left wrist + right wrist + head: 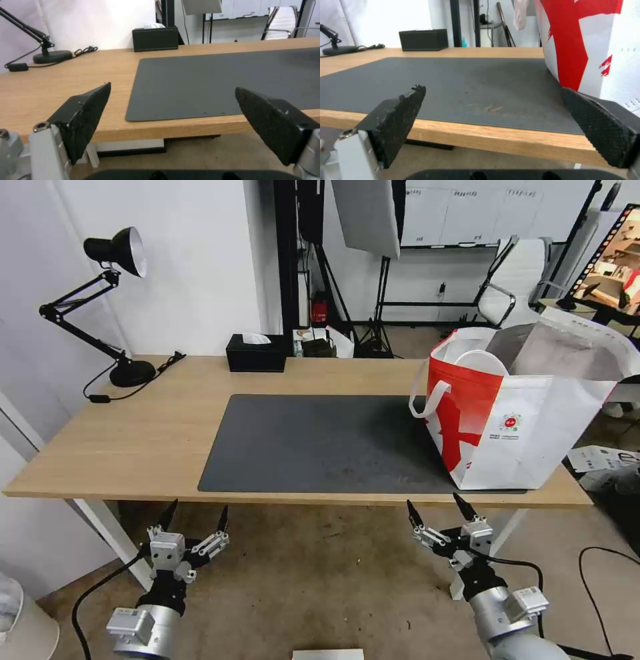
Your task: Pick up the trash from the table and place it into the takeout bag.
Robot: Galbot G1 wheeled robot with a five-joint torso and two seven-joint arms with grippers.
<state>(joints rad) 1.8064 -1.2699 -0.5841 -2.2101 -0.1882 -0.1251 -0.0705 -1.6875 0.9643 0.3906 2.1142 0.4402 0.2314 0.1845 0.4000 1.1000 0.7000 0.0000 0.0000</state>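
Both arms parked a little above table height, just in front of the near edge, over bare floor. Left tool [195, 512] gaping wide, nothing between the pads, aimed toward the near left corner of the dark mat [320, 443]. Right tool [437, 507] equally wide and empty, sitting just in front of the near right stretch of the edge, close to the takeout bag [533, 427]. Looks like a rest pose, both pulled back clear of the work surface.

Takeout bag standing upright on the right end of the table, base partly on the mat, mouth open toward the ceiling and foil lining showing. Placed there within easy reach of the right arm, by the look of it. Inside, a white rounded rim [481, 361] visible near the top, possibly the bowl; can't tell what else lies deeper.

No loose trash spotted on mat or wood. Only faint smudges on the mat [486, 108] near the front edge. Far side: black tissue box [256, 353] and desk lamp [113, 247] at far left, neither part of the job.

Judging by that, the pick-up seems essentially finished.
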